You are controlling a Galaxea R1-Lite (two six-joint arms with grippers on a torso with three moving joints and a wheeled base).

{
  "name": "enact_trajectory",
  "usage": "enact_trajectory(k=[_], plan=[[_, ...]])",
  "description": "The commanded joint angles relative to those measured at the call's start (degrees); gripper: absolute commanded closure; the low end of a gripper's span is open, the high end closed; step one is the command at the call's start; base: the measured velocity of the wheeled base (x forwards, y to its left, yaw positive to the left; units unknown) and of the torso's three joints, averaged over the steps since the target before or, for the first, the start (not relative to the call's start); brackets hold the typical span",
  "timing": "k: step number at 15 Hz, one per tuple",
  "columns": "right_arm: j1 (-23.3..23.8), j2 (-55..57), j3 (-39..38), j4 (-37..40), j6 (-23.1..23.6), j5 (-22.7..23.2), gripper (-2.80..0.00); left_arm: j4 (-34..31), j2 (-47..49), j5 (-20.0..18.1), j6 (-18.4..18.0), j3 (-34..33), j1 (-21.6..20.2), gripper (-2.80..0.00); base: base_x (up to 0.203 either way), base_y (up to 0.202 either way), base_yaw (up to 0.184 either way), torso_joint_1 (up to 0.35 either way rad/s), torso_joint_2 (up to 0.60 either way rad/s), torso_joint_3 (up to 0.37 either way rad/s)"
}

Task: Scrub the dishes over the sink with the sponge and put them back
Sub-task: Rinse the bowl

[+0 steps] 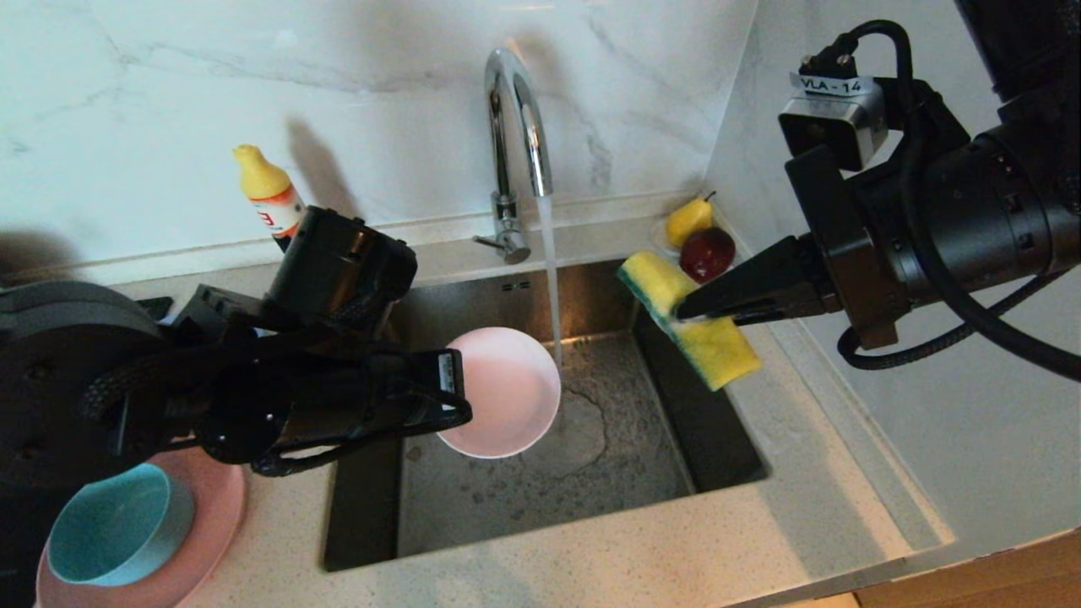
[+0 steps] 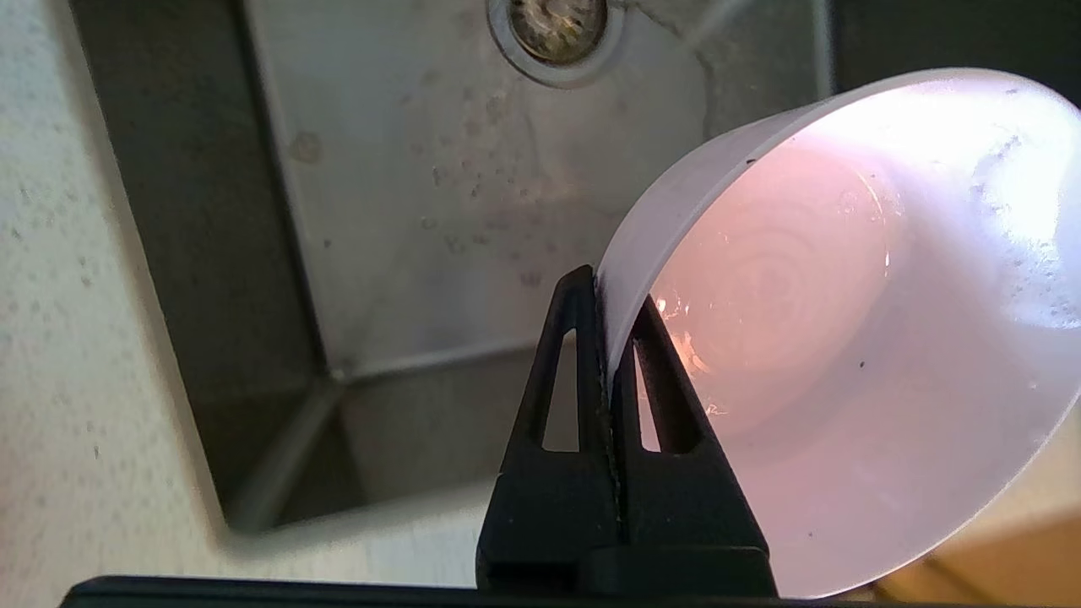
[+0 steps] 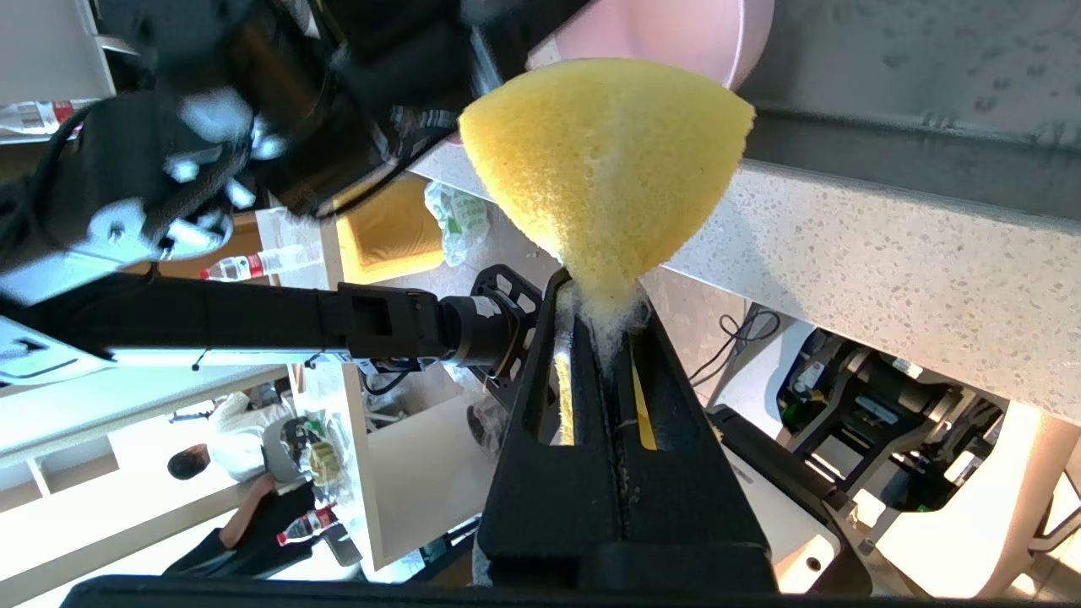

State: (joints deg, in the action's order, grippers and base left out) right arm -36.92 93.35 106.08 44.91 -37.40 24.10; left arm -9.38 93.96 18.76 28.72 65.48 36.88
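My left gripper [image 1: 452, 397] [image 2: 610, 304] is shut on the rim of the pale pink-white bowl [image 1: 507, 393] [image 2: 853, 338], holding it tilted over the steel sink [image 1: 591, 456] [image 2: 439, 194], just left of the running water. My right gripper [image 1: 688, 311] [image 3: 601, 291] is shut on the yellow sponge [image 1: 688, 317] [image 3: 606, 156] with its green side, above the sink's right rim. A teal bowl [image 1: 118, 523] rests on a pink plate [image 1: 211, 523] on the counter at the near left. The blue-grey plate is out of view.
The tap [image 1: 515, 127] runs a thin stream [image 1: 551, 279] into the basin. A yellow-capped bottle [image 1: 268, 196] stands at the back left. A pear [image 1: 688, 218] and a dark red fruit [image 1: 708, 253] sit in the back right corner. The drain [image 2: 557, 25] lies beneath the bowl.
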Motion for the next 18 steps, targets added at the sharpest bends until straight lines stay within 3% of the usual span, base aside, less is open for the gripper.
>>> enact_trajectory(k=[1, 3, 11, 18], plan=[[0.5, -0.9, -1.5, -0.1, -0.2, 0.4, 0.00, 0.2, 3.8, 0.0, 0.4, 1.9, -1.8, 0.00, 0.000, 0.000, 0.000, 0.000, 0.00, 0.000], [0.6, -1.1, -2.8, -0.3, -0.2, 0.4, 0.00, 2.0, 6.4, 0.3, 2.5, 4.2, -2.1, 0.00, 0.000, 0.000, 0.000, 0.000, 0.00, 0.000], [1.1, -1.8, -5.6, -0.4, 0.9, 0.6, 0.00, 5.0, 17.4, 1.4, 5.0, 15.8, -3.2, 0.00, 0.000, 0.000, 0.000, 0.000, 0.00, 0.000], [1.2, -1.9, -5.9, -0.4, 0.9, 0.6, 0.00, 5.7, 21.3, 1.5, 6.6, 19.7, -6.7, 0.00, 0.000, 0.000, 0.000, 0.000, 0.00, 0.000]])
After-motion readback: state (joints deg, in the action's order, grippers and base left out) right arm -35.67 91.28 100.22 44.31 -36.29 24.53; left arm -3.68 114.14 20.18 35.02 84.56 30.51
